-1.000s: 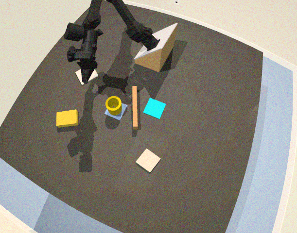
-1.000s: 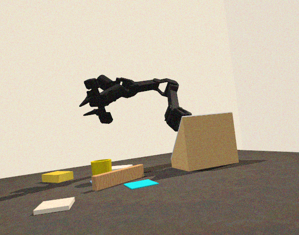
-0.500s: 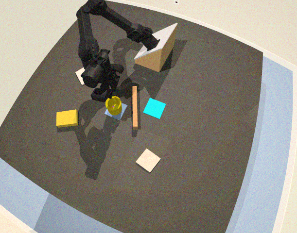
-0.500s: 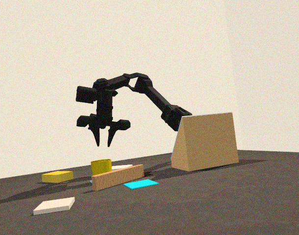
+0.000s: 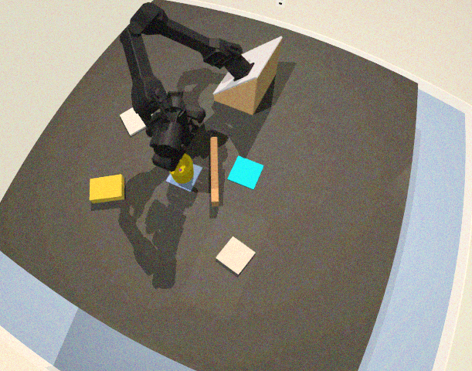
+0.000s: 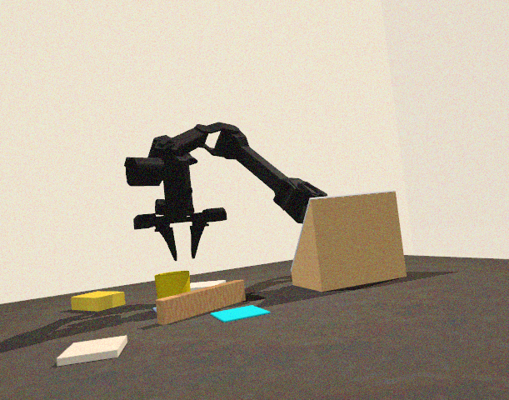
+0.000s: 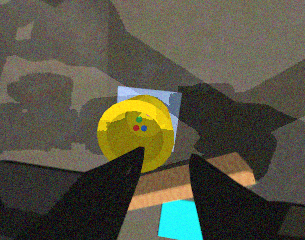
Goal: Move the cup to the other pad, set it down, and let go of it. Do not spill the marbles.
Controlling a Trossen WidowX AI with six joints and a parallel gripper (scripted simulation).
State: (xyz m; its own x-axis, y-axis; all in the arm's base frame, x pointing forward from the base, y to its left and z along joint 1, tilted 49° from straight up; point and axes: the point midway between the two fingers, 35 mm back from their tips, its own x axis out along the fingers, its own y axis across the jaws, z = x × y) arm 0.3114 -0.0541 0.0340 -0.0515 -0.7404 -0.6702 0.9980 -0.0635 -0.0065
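A yellow cup [image 5: 185,172] [image 6: 172,284] [image 7: 134,134] stands upright on a light blue pad [image 5: 191,185] [image 7: 142,93]. Three marbles [image 7: 139,125], red, green and blue, lie in its bottom. My gripper [image 6: 184,257] [image 7: 166,156] hangs straight above the cup, pointing down, its tips a short way over the rim. The fingers are partly open with nothing between them. The cyan pad [image 5: 246,171] [image 6: 239,313] [image 7: 179,220] lies to the right of the cup. A low wooden bar [image 5: 214,169] [image 6: 200,301] [image 7: 164,186] lies between the two pads.
A yellow block [image 5: 106,188] [image 6: 97,300] lies left of the cup. One white tile [image 5: 235,255] [image 6: 92,349] lies at the front, another [image 5: 132,121] [image 6: 207,283] behind the cup. A large wooden wedge [image 5: 249,79] [image 6: 353,241] stands at the back by the arm's base.
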